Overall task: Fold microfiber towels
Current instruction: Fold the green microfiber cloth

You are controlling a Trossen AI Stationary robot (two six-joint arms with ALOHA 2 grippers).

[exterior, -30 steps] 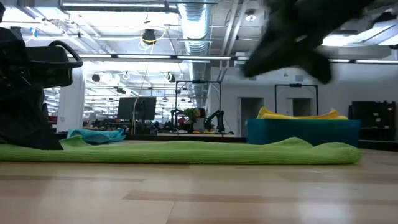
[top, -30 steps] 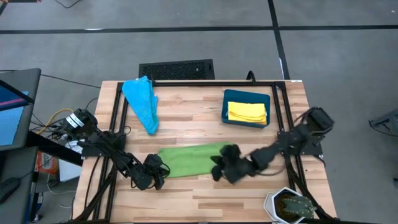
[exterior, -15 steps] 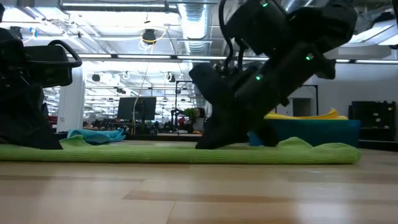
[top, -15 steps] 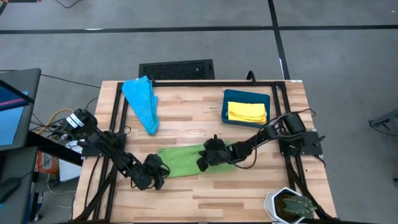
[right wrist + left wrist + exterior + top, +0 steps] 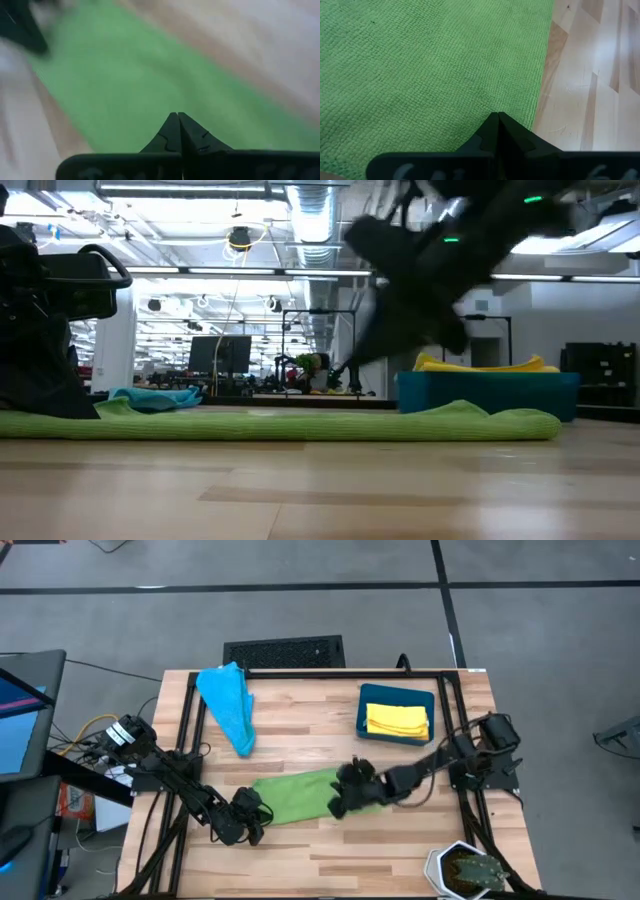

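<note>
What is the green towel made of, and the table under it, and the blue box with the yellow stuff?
The green towel looks like soft microfiber cloth: the left wrist view shows a fine, nubbly looped weave, matte. The table looks like wood, pale joined planks with grain lines and a smooth, faintly glossy finish. The blue box seems to be rigid plastic, with straight, even walls, though that is less certain.

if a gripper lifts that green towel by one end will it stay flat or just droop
The green microfiber towel would most likely droop: in the low view it hugs the wooden table with soft ripples at its end. It probably weighs little, being thin with a looped weave. Pushed, that weave may grip the wood and bunch rather than slide.
</note>
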